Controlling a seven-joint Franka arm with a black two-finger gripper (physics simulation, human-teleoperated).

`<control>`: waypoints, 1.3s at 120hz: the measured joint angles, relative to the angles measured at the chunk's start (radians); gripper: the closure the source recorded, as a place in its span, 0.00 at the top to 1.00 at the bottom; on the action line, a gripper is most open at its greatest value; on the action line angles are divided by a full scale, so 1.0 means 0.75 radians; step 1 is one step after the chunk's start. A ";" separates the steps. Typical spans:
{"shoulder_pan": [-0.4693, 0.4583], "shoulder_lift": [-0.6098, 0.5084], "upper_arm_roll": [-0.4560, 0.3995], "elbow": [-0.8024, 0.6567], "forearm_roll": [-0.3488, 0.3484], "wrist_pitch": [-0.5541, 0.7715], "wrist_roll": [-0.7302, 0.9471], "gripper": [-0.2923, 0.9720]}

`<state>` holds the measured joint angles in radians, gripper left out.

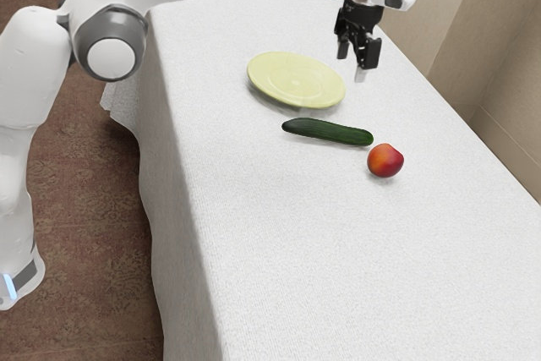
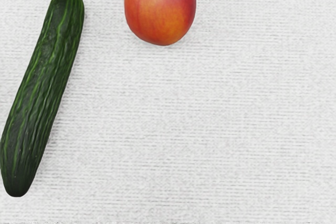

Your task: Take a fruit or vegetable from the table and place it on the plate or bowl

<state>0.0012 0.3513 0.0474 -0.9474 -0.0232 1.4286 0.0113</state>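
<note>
Here, fingers (image 1: 372,51) parted and empty, hovering beside plate (image 1: 296,79), cucumber (image 1: 327,131) lying between plate and peach (image 1: 385,160)

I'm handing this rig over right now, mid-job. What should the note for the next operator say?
Gripper: open, holding nothing, in the air beside the plate's edge toward the exterior view's right.
Plate: yellow-green, on the white tablecloth, nothing on it.
Cucumber: lying flat on the cloth just in front of the plate, apart from it.
Peach: on the cloth close to the cucumber's end toward the exterior view's right, not touching it.
Done: nothing picked up yet.
Left: grasp the cucumber or the peach, lift it, set it on the plate.
</note>
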 joint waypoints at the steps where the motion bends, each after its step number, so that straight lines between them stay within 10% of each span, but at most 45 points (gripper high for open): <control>1: 0.000 0.000 0.000 0.001 0.000 -0.002 0.001 0.77; 50: 0.007 0.010 -0.005 0.006 -0.024 -0.043 0.046 0.77; 156: 0.069 0.386 -0.044 0.007 -0.024 0.656 0.249 0.77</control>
<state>0.0530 0.6411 0.0141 -0.9422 -0.0410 1.9205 0.1977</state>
